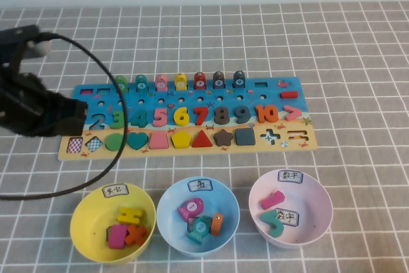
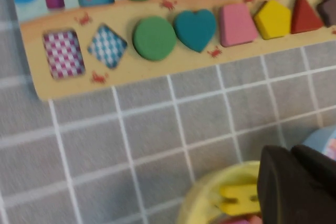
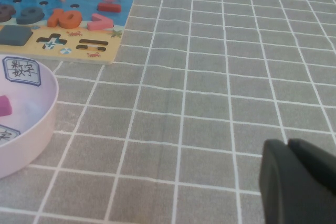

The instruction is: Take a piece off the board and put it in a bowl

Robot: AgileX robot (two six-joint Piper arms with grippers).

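The green round piece [image 1: 114, 140] lies in its slot on the tan strip of the board [image 1: 192, 97], between a checked diamond and the teal heart [image 1: 136, 139]. In the left wrist view the piece [image 2: 154, 38] shows next to the heart [image 2: 195, 29]. My left gripper [image 1: 75, 118] hangs above the board's left end, shut and empty; its tips [image 2: 291, 150] show over the yellow bowl's rim [image 2: 210, 192]. The yellow bowl [image 1: 83, 212] stands in front of the board at the left. My right gripper [image 3: 289, 145] is shut and empty over bare cloth, outside the high view.
A light-blue bowl [image 1: 171, 196] and a pink bowl [image 1: 319, 196] stand to the right of the yellow one, each with pieces inside. The pink bowl [image 3: 37, 124] and the board's right end [image 3: 79, 30] show in the right wrist view. A black cable [image 1: 96, 68] loops over the board's left part.
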